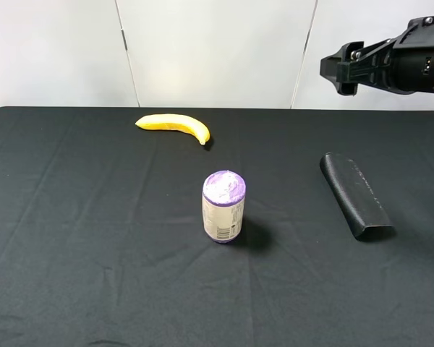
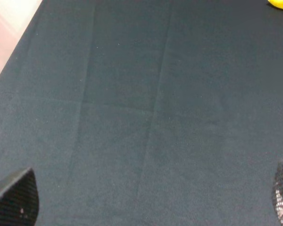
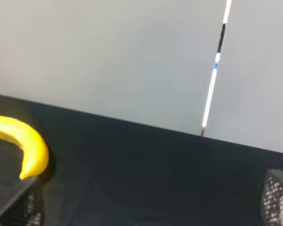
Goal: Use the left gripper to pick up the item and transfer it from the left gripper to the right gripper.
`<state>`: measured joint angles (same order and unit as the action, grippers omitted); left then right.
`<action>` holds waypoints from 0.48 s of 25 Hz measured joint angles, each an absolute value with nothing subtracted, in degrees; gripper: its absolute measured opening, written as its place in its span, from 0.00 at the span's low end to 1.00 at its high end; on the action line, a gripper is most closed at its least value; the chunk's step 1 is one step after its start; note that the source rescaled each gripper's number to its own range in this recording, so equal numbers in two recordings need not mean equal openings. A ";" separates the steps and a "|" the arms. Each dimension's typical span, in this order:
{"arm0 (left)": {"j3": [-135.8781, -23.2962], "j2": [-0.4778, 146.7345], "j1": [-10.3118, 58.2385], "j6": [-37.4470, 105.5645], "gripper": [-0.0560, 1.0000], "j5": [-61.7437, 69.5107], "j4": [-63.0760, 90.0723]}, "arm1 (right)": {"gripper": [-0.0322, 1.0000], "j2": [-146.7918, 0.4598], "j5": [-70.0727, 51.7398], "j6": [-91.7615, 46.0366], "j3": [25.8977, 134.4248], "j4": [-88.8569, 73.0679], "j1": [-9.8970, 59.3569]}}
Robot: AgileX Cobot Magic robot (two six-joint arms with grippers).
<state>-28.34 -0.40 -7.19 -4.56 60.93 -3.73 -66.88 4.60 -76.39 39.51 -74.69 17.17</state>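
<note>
Table (image 1: 72, 238), covered edge to edge in black cloth with faint fold creases. White panelled wall (image 1: 210, 50) behind the far edge.

Right gripper (image 1: 340, 70): arm enters at the far right corner, held high above the cloth, level with the wall, its nose pointing toward the middle. In its wrist view the two mesh-faced fingertips (image 3: 278, 200) sit at opposite sides of the picture, far apart, nothing between them; jaws wide. That view looks across the far edge of the table at the wall and catches the banana.

Left gripper (image 2: 146, 207): not seen in the high view. Wrist view shows one fingertip at each lower corner, spread wide, only bare cloth between them. Empty.

Black case (image 1: 354, 194), the item: lies flat on the cloth near the right edge, about halfway between far and near edges, long axis running from far to near, its open wedge end toward the near edge. Untouched; well below and clear of the right gripper.

Can (image 1: 223, 206): upright near the middle of the table, purple-rimmed top, pale label with barcode. Sits between the left side and the case, well apart from it. Closed top; contents not visible.

Banana (image 1: 175, 125): yellow, lying near the far edge, left of centre, well apart from the can.
</note>
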 joint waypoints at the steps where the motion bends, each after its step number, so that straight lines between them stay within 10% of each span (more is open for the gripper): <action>1: -28.34 -0.40 -7.19 -4.56 0.98 60.93 -3.73 | 1.00 -66.88 4.18 -76.39 39.51 -74.70 16.29; 12: -28.34 -0.40 -7.19 -4.56 0.98 60.93 -3.73 | 1.00 -66.88 -18.56 -58.38 39.89 -58.37 -1.58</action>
